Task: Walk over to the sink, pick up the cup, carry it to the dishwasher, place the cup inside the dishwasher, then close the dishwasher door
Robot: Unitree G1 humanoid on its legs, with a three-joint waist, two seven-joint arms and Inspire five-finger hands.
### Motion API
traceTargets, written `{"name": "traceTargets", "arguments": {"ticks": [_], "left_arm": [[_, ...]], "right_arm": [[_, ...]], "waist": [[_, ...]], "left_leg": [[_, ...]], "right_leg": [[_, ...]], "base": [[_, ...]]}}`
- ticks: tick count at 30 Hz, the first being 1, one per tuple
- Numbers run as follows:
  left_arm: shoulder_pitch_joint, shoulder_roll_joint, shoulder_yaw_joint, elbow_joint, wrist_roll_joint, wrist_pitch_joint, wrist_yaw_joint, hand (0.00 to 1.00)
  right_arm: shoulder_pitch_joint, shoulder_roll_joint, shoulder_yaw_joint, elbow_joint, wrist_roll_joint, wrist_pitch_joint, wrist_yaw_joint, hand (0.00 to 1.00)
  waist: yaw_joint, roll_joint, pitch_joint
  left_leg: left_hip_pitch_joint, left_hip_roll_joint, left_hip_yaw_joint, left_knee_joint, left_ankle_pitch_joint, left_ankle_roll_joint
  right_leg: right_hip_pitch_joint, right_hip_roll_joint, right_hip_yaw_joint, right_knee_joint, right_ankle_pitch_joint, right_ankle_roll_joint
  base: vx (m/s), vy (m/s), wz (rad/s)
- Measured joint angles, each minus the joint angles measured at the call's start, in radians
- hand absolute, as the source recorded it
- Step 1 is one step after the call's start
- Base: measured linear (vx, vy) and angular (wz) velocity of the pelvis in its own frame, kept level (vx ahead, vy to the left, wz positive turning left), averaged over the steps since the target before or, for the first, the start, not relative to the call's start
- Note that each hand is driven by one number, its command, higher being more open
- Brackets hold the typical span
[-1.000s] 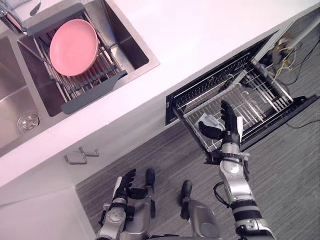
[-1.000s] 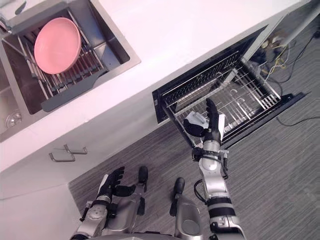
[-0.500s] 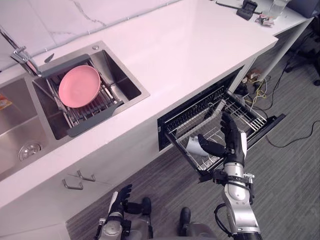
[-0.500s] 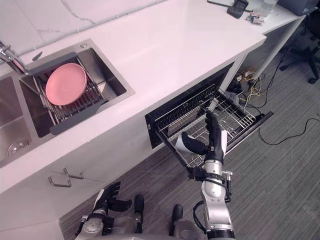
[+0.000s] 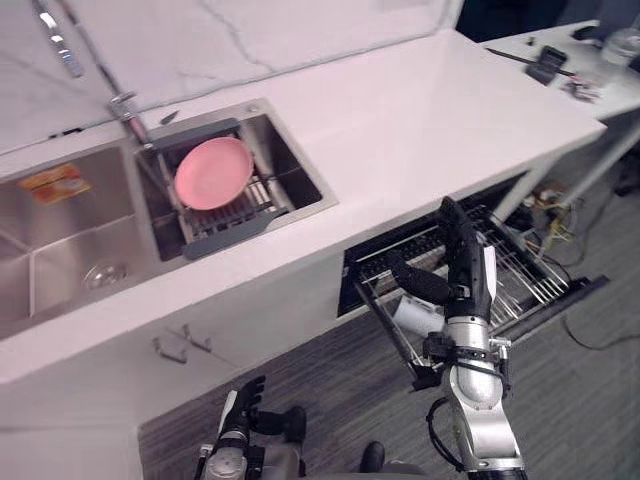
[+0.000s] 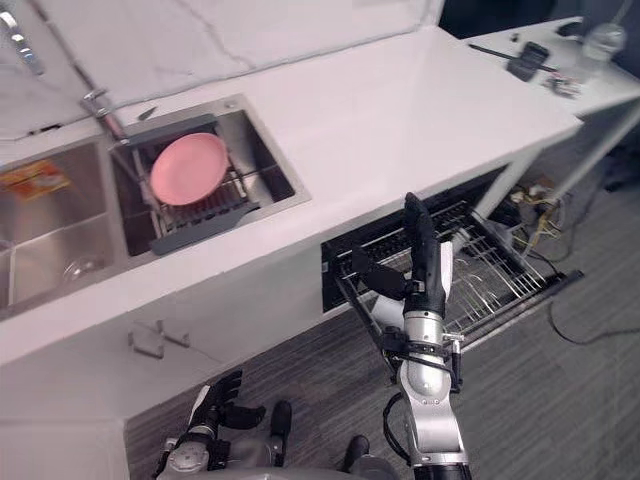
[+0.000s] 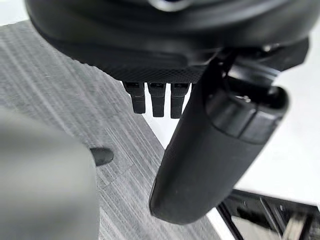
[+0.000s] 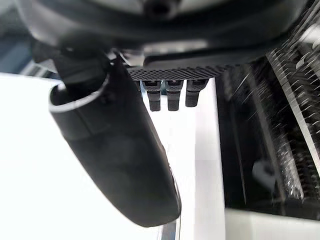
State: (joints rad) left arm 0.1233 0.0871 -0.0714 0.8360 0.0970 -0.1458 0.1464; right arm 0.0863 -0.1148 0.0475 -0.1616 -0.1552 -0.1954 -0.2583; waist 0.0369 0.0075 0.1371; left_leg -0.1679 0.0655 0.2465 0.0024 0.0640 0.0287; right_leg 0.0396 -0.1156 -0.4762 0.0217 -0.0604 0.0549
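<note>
Where the rack point(image 5: 532, 282) juts, right hand point(image 5: 464, 272) overlaps cup point(image 5: 412, 316).

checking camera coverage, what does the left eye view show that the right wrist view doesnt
Left eye view: the sink holding a pink plate, the left hand hanging low, the white cup lying in the dishwasher rack. Right wrist view: thumb and straight fingers up close, holding nothing. Shared: right hand, white counter, dishwasher rack.
</note>
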Motion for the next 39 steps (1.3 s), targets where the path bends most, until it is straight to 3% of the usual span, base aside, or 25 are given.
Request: {"name": "traceTargets", "arguments": {"ticks": [2,6,8,9,10,11,12,13,14,15,16,18,20,21,22,23,24,25,27,30,32,33,34,36,39], "left_arm": [[0.0,-0.008,0.002,0.0,0.0,0.0,0.002,0.9],[0.001,-0.006,-0.001,0.0,0.003,-0.007,0.008,0.9],[0.001,0.001,-0.001,-0.004,0.002,-0.007,0.008,0.9],[0.001,0.013,-0.002,-0.007,0.002,-0.012,0.008,0.9],[0.001,0.024,-0.003,-0.009,0.002,-0.013,0.008,0.9],[0.0,0.025,-0.004,-0.008,0.002,-0.014,0.009,0.9],[0.0,0.03,-0.009,0.001,0.003,-0.015,0.009,0.9],[0.001,0.038,-0.018,0.003,0.003,-0.015,0.008,0.9],[0.001,0.04,-0.02,0.005,0.003,-0.015,0.008,0.9],[0.004,0.039,-0.023,0.008,0.004,-0.012,0.009,0.9],[0.004,0.041,-0.024,0.015,0.004,-0.011,0.008,0.9],[-0.002,0.042,-0.024,0.027,0.004,-0.011,0.009,0.9],[-0.003,0.049,-0.027,0.036,0.005,-0.012,0.007,0.9],[-0.004,0.052,-0.027,0.041,0.005,-0.012,0.004,0.9],[-0.009,0.052,-0.026,0.053,0.016,-0.011,0.005,0.9],[-0.008,0.038,-0.023,0.062,0.022,-0.011,0.008,0.9],[-0.008,0.032,-0.022,0.063,0.022,-0.012,0.012,0.9],[-0.008,0.032,-0.021,0.063,0.022,-0.012,0.013,0.9],[-0.014,0.027,-0.015,0.064,0.022,-0.012,0.01,0.9],[-0.036,0.008,-0.01,0.06,0.017,0.016,-0.014,0.9],[-0.046,-0.007,-0.015,0.064,0.021,0.022,-0.037,0.9],[-0.046,-0.017,-0.022,0.063,0.035,0.022,-0.04,0.9],[-0.048,-0.011,-0.028,0.06,0.042,0.023,-0.044,0.9],[-0.049,0.004,-0.035,0.039,0.042,0.012,-0.032,0.9],[-0.047,0.008,-0.034,0.043,0.043,0.006,-0.01,0.9]], "right_arm": [[-0.024,-0.038,0.001,0.004,-0.041,0.003,-0.004,0.9],[-0.078,-0.041,0.063,0.003,-0.121,0.004,0.001,0.9],[-0.083,-0.041,0.079,0.006,-0.154,0.004,0.004,0.9],[-0.084,-0.039,0.081,0.015,-0.168,0.004,0.005,0.9],[-0.084,-0.041,0.08,0.03,-0.181,0.005,0.004,0.9],[-0.087,-0.045,0.081,0.041,-0.192,0.008,0.004,0.9],[-0.088,-0.05,0.082,0.056,-0.203,0.018,0.005,0.9],[-0.088,-0.059,0.081,0.067,-0.207,0.024,0.004,0.9],[-0.088,-0.064,0.08,0.069,-0.214,0.028,0.004,0.9],[-0.088,-0.069,0.08,0.068,-0.232,0.028,0.004,0.9],[-0.09,-0.078,0.08,0.065,-0.235,0.028,0.004,0.9],[-0.101,-0.087,0.079,0.064,-0.241,0.028,0.004,0.9],[-0.105,-0.087,0.078,0.048,-0.241,0.028,0.003,0.9],[-0.103,-0.088,0.078,0.037,-0.241,0.028,0.002,0.9],[-0.101,-0.092,0.075,0.036,-0.241,0.027,0.002,0.9],[-0.089,-0.1,0.069,0.035,-0.24,0.027,0.002,0.9],[-0.083,-0.102,0.066,0.033,-0.24,0.027,0.002,0.9],[-0.077,-0.101,0.064,0.032,-0.24,0.027,0.002,0.9],[-0.046,-0.098,0.043,0.031,-0.239,0.028,0.004,0.9],[-0.024,-0.099,0.006,0.014,-0.238,0.029,0.003,0.9],[-0.029,-0.099,-0.012,-0.013,-0.235,0.027,-0.011,0.9],[-0.036,-0.099,-0.028,-0.014,-0.231,0.028,-0.014,0.9],[-0.035,-0.087,-0.032,-0.011,-0.231,0.029,-0.014,0.9],[-0.032,-0.077,-0.03,-0.011,-0.231,0.029,-0.012,0.9],[-0.026,-0.077,-0.029,-0.01,-0.232,0.029,-0.01,0.9]], "waist": [[0.012,0.009,-0.004],[0.028,-0.003,-0.01],[0.03,-0.02,-0.004],[0.029,-0.043,-0.001],[0.026,-0.065,0.0],[0.023,-0.069,0.002],[0.013,-0.068,0.001],[-0.004,-0.07,0.002],[-0.013,-0.068,0.002],[-0.032,-0.064,0.005],[-0.043,-0.062,0.006],[-0.043,-0.067,0.003],[-0.051,-0.076,-0.003],[-0.055,-0.094,-0.013],[-0.059,-0.085,-0.015],[-0.049,-0.05,-0.028],[-0.04,-0.036,-0.032],[-0.037,-0.029,-0.031],[-0.038,-0.023,-0.026],[-0.038,-0.005,0.007],[-0.039,0.019,0.023],[-0.038,0.041,0.029],[-0.031,0.039,0.033],[-0.033,0.004,0.053],[-0.03,-0.004,0.049]], "left_leg": [[-0.004,0.014,0.047,0.022,0.025,0.0],[0.034,-0.043,0.026,-0.007,0.009,0.02],[0.055,-0.076,0.031,-0.007,-0.009,0.037],[0.067,-0.105,0.04,0.008,-0.028,0.047],[0.07,-0.124,0.039,0.039,-0.063,0.054],[0.075,-0.129,0.033,0.047,-0.076,0.061],[0.082,-0.131,0.014,0.067,-0.095,0.065],[0.091,-0.127,-0.017,0.082,-0.111,0.071],[0.098,-0.124,-0.038,0.084,-0.117,0.078],[0.107,-0.114,-0.08,0.085,-0.123,0.079],[0.115,-0.107,-0.114,0.083,-0.123,0.075],[0.132,-0.107,-0.14,0.075,-0.119,0.066],[0.138,-0.119,-0.152,0.085,-0.121,0.054],[0.138,-0.142,-0.151,0.104,-0.127,0.046],[0.137,-0.142,-0.154,0.118,-0.134,0.04],[0.127,-0.119,-0.158,0.149,-0.157,0.015],[0.119,-0.103,-0.159,0.172,-0.179,0.014],[0.112,-0.091,-0.161,0.196,-0.194,0.011],[0.061,-0.046,-0.159,0.344,-0.255,-0.04],[-0.048,0.012,-0.127,0.666,-0.287,-0.075],[-0.067,0.034,-0.117,0.62,-0.319,-0.068],[-0.044,0.05,-0.125,0.473,-0.261,-0.062],[-0.012,0.032,-0.122,0.403,-0.245,-0.037],[0.026,-0.004,-0.118,0.313,-0.195,-0.029],[0.065,-0.025,-0.1,0.23,-0.155,-0.023]], "right_leg": [[0.011,-0.012,-0.03,0.026,-0.017,0.017],[0.036,-0.064,-0.021,0.052,-0.043,0.049],[0.025,-0.119,-0.022,0.137,-0.104,0.057],[0.013,-0.168,-0.021,0.211,-0.15,0.068],[0.008,-0.208,-0.019,0.285,-0.185,0.06],[-0.001,-0.222,-0.003,0.338,-0.182,0.055],[-0.044,-0.236,0.061,0.453,-0.162,-0.003],[-0.089,-0.229,0.146,0.567,-0.119,-0.077],[-0.121,-0.219,0.19,0.626,-0.095,-0.113],[-0.153,-0.165,0.278,0.655,-0.15,-0.07],[-0.176,-0.103,0.346,0.627,-0.199,-0.054],[-0.212,-0.039,0.411,0.539,-0.216,-0.046],[-0.22,-0.014,0.416,0.402,-0.19,-0.041],[-0.218,-0.02,0.417,0.319,-0.094,-0.03],[-0.205,-0.024,0.423,0.316,-0.087,0.014],[-0.169,-0.004,0.407,0.264,-0.081,0.008],[-0.143,0.011,0.4,0.232,-0.078,0.003],[-0.13,0.023,0.394,0.214,-0.073,-0.002],[-0.08,0.056,0.365,0.164,-0.061,-0.014],[0.026,0.081,0.349,0.1,-0.055,-0.023],[0.03,0.082,0.346,0.101,-0.055,-0.023],[0.029,0.091,0.35,0.099,-0.057,-0.02],[0.028,0.083,0.361,0.095,-0.059,-0.017],[0.025,0.056,0.37,0.089,-0.059,-0.016],[0.016,0.041,0.401,0.083,-0.058,-0.006]], "base": [[0.06,0.076,0.63],[0.05,0.133,0.24],[0.07,0.147,0.15],[0.15,0.165,0.17],[0.16,0.141,0.14],[0.17,0.138,0.2],[0.17,0.128,0.38],[0.15,0.116,0.54],[0.25,0.081,0.78],[0.26,0.036,0.88],[0.26,0.036,0.85],[0.22,-0.005,0.63],[0.24,-0.023,0.65],[0.17,-0.038,0.63],[0.28,-0.068,0.63],[0.25,-0.07,0.33],[0.26,-0.068,0.15],[0.23,-0.1,0.09],[0.22,-0.117,0.21],[0.17,-0.038,0.14],[0.09,0.049,0.05],[0.05,0.102,-0.03],[0.04,0.089,0.0],[-0.01,0.045,0.08],[-0.02,0.012,-0.08]]}}
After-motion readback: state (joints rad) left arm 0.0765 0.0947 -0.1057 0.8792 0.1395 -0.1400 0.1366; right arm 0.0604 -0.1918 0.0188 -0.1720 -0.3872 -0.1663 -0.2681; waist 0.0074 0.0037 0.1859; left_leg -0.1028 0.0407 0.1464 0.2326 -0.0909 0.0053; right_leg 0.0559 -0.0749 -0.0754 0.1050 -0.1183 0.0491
